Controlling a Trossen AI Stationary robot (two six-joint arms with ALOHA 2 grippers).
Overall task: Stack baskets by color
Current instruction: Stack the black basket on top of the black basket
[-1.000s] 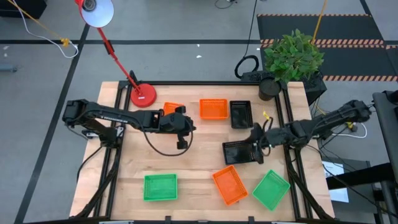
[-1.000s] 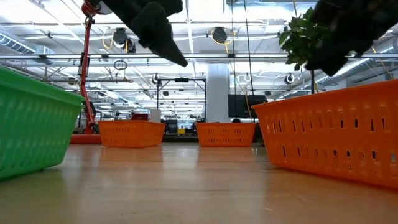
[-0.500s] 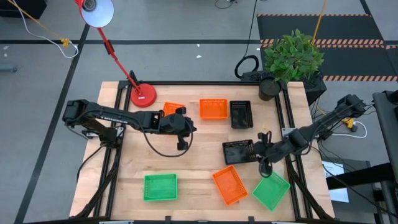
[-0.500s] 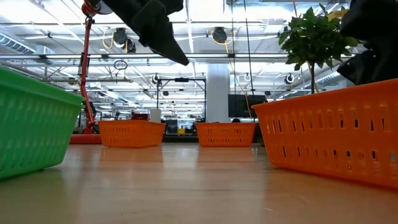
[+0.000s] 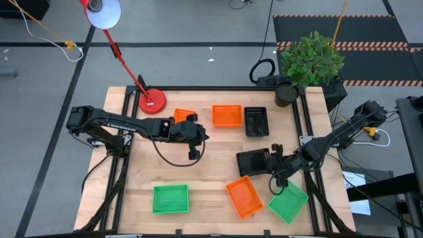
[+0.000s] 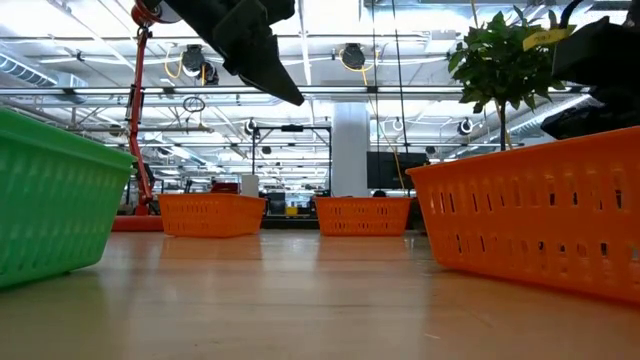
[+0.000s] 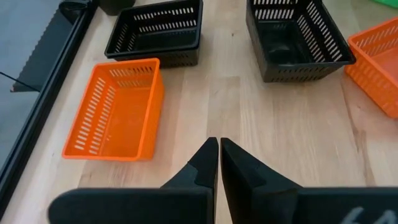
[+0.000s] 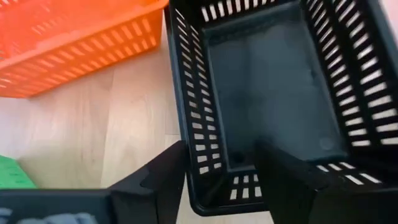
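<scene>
On the table, left to right, placed from the red lamp base (image 5: 153, 102):
Table: pale wooden planks (image 5: 211, 165) inside a dark frame; grey floor with black lines around it.
Left pincer (image 5: 193, 153): just right of the lamp base, fingers pressed together, holding nothing, above bare wood.
Green basket (image 5: 170, 198): near edge, well below the lamp base.
Orange baskets: one (image 5: 183, 115) beside the lamp base, one (image 5: 227, 116) further right, one (image 5: 244, 196) at the near edge.
Black baskets: one (image 5: 256, 121) right of the orange pair, one (image 5: 254, 160) mid-table.
Right pincer (image 8: 217, 171): fingers spread, straddling that mid-table black basket's wall.
Second green basket (image 5: 288, 201): far right near corner.
Room: potted plant (image 5: 310, 59) on the table's far right corner; striped mat (image 5: 344, 26); low view shows a ceiling with pipes and lights.
</scene>
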